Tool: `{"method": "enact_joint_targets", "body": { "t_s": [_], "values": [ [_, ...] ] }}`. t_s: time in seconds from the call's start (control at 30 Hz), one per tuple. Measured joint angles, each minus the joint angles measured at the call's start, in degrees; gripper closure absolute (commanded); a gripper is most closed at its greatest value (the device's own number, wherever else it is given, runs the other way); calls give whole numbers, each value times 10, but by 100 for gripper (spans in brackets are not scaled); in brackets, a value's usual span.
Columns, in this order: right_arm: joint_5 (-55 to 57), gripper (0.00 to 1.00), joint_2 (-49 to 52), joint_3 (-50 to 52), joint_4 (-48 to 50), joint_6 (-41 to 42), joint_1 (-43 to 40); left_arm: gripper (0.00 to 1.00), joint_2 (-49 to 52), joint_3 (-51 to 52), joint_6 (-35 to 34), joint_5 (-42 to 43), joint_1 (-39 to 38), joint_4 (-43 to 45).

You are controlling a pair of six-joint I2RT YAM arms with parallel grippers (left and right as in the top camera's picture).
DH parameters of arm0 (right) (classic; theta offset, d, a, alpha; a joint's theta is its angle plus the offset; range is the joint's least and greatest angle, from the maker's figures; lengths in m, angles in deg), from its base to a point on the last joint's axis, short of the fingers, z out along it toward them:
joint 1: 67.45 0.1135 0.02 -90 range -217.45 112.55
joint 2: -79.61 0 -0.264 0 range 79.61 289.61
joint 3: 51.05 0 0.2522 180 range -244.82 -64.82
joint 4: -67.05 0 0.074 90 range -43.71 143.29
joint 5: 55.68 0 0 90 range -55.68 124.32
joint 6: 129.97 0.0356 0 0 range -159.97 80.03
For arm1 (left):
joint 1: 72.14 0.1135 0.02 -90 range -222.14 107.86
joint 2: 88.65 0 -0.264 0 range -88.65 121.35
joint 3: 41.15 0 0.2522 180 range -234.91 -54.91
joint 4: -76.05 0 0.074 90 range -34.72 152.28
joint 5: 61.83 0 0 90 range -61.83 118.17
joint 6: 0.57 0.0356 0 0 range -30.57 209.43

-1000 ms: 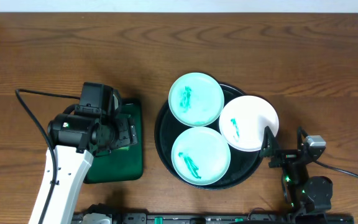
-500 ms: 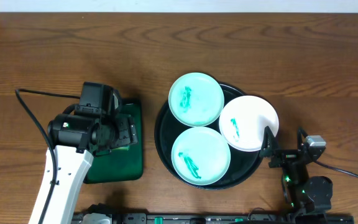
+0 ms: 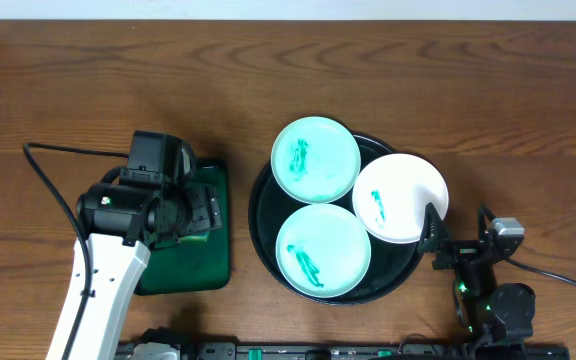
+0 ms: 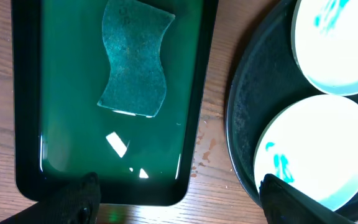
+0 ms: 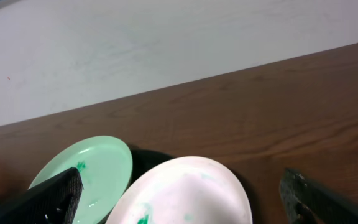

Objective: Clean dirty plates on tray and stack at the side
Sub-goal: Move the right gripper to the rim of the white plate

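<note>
The round black tray holds three plates, each with green smears: a mint-aqua plate at the back, a mint-aqua plate at the front and a white plate at the right. My left gripper is open and empty above the green tray. In the left wrist view its fingers span the gap between the green tray and the black tray. My right gripper is open and empty, above the white plate's near right edge. The right wrist view shows the white plate between its fingers.
A rectangular green tray with a dark rim lies left of the black tray and holds a green sponge. Cables run from both arms out toward the sides of the wooden table. A pale wall stands behind the table.
</note>
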State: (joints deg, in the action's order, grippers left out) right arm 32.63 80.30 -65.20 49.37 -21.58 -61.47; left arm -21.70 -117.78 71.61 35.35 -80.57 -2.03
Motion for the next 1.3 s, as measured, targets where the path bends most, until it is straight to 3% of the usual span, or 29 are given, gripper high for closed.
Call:
{"method": "enact_joint_targets", "body": {
  "t_s": [0.23, 0.43, 0.7, 1.1, 1.3],
  "values": [
    [23, 1, 0, 0, 1, -7, 0, 18, 0, 0, 0, 0, 0, 3],
    [1, 1, 4, -1, -7, -70, 0, 18, 0, 0, 0, 0, 0, 16],
    [-31, 1, 105, -73, -123, -111, 0, 18, 0, 0, 0, 0, 0, 35],
    [-157, 1, 446, -426, -336, -144, 0, 18, 0, -1, 0, 0, 0, 45],
    [-256, 1, 638, -612, -522, -162, 12, 18, 0, -1, 0, 0, 0, 45]
  ]
}}
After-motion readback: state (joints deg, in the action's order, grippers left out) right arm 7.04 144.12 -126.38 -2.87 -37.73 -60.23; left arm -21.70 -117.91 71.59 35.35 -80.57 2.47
